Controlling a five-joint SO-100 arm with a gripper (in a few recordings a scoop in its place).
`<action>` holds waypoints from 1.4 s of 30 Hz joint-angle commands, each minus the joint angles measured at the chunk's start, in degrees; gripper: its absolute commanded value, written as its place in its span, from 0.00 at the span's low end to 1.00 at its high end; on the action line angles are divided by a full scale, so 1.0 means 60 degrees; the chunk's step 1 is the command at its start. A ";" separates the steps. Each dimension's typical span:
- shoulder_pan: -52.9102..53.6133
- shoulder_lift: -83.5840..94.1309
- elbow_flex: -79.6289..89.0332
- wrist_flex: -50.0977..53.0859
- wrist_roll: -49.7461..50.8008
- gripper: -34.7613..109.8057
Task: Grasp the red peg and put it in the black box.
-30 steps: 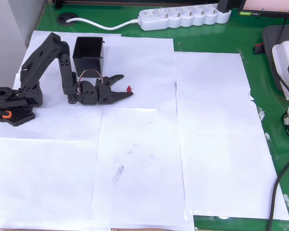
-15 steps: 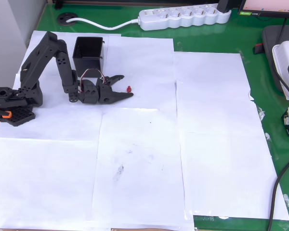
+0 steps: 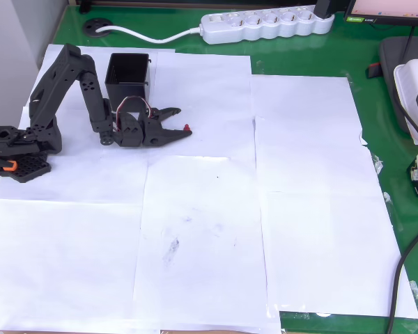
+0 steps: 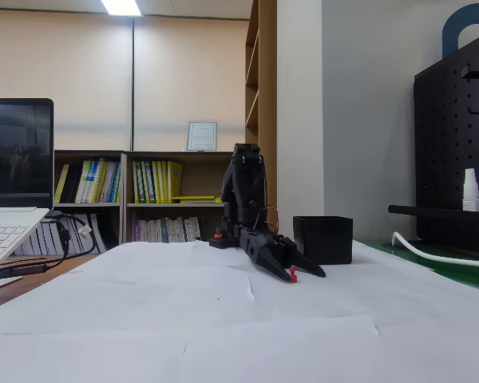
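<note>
Grasp step, I'd say: gripper (image 3: pixel 180 121) low on the white paper (image 3: pixel 209 229), jaws spread narrow w/ the red peg (image 3: pixel 186 128) between the tips, near the lower finger. Should close slow & centred so the tiny peg doesn't squirt out. Arm folded down, elbow high, wrist flat along the table. Black box (image 3: pixel 128 76) just behind the arm, open-topped.

the red peg (image 3: pixel 186 128) is bright red against white paper sheets (image 3: pixel 202 229), which carry faint grey smudges. the black box (image 3: pixel 128 78) is plain matte black, as are the arm (image 3: pixel 70 83) and its claw (image 3: pixel 177 123). the surface (image 3: pixel 376 125) is glossy green; the power strip (image 3: pixel 265 24) is white.
</note>
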 commanded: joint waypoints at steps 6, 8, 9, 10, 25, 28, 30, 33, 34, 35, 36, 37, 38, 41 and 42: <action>-0.0073 -0.0029 -0.0220 0.0132 -0.0176 0.39; -0.0059 -0.0029 -0.0205 0.0146 -0.0205 0.35; -0.0059 -0.0029 -0.0205 0.0146 -0.0205 0.32; -0.0044 -0.0029 -0.0190 0.0146 -0.0205 0.29; -0.0015 0.0146 -0.0103 0.0029 -0.0322 0.24; -0.0015 0.0073 -0.0103 0.0088 -0.0322 0.24; -0.0015 -0.0117 -0.0103 0.0161 -0.0293 0.24; -0.0132 -0.1172 -0.0234 0.0366 0.0146 0.24; -0.0176 -0.1670 -0.0234 0.0718 0.0205 0.24; -0.0220 -0.2197 -0.0220 0.1201 0.0234 0.24; -0.0264 -0.2710 -0.0190 0.1758 0.0264 0.24; -0.0352 -0.3340 -0.0132 0.2388 0.0278 0.24; -0.0439 -0.4014 -0.0073 0.2988 0.0396 0.24; -0.0776 -0.6138 0.0381 0.5200 0.0732 0.24; -0.0879 -0.6753 0.0688 0.6021 0.0894 0.24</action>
